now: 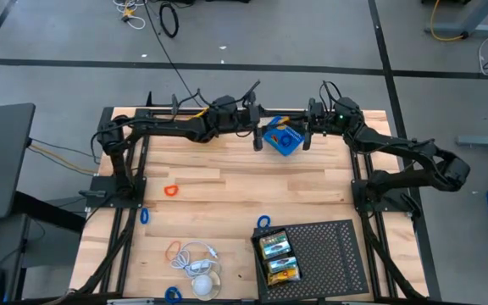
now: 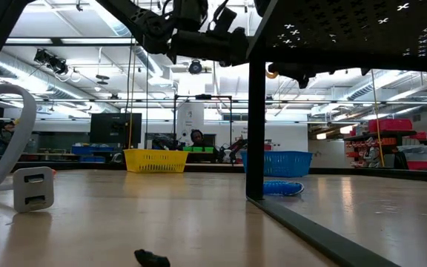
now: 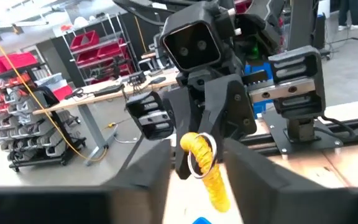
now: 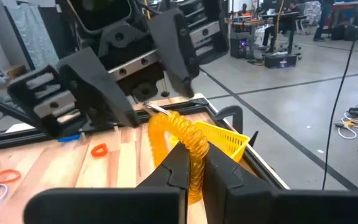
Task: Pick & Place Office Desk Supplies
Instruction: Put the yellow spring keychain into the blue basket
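Coil [image 4: 188,146], yellow, hangs pinched in the closed right gripper [image 4: 192,163] as the left gripper [image 3: 194,163] parts; a weak pinch could drop it

Both arms meet at far edge of table [image 1: 227,182], left gripper [image 1: 256,135] & right gripper [image 1: 306,134] facing each other w/ blue plastic basket [image 1: 282,139] between them. Yellow coiled cord w/ metal ring [image 4: 182,140] sits between right gripper's closed fingers. Black perforated tray [image 1: 329,254] at near right, two yellow-and-green crayon boxes [image 1: 278,257] in its left part. Blue loop [image 1: 263,222] just behind tray's left corner. Orange loop [image 1: 171,191] mid-left. White cable bundle [image 1: 197,261] near front edge, left of tray.
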Action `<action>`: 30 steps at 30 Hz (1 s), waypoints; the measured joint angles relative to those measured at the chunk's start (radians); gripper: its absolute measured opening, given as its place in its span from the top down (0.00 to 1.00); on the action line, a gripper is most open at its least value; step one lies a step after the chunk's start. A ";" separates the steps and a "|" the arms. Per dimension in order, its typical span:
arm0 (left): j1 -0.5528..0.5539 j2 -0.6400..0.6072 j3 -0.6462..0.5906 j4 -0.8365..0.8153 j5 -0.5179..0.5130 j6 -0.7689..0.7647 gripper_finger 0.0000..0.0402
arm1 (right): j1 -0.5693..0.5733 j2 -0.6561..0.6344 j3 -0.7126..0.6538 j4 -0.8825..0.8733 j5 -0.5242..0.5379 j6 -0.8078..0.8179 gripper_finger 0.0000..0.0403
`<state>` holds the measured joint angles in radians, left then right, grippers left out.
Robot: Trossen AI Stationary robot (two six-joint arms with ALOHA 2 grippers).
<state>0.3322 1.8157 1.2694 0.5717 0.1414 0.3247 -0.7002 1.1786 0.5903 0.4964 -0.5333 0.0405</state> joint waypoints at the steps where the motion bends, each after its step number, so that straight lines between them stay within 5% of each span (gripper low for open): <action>1: 0.004 -0.007 0.000 -0.015 0.005 -0.005 0.57 | 0.000 0.000 0.000 0.000 0.001 0.000 0.95; 5: 0.022 -0.060 0.000 -0.126 0.008 -0.022 0.38 | -0.003 0.000 0.000 0.000 0.025 -0.004 0.95; 9: 0.038 -0.141 0.000 -0.295 0.042 -0.026 0.28 | -0.023 0.000 0.011 -0.062 0.063 -0.004 0.95; 19: 0.027 -0.217 -0.032 -0.405 0.091 -0.025 0.30 | 0.024 0.014 0.220 -0.560 0.270 -0.150 0.95; 30: 0.011 -0.222 -0.032 -0.513 0.080 -0.009 0.30 | 0.031 0.272 0.359 -0.800 0.315 -0.226 0.96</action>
<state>0.3430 1.5942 1.2377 0.0586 0.2218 0.3160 -0.6691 1.4509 0.9489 -0.3033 -0.2183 -0.1852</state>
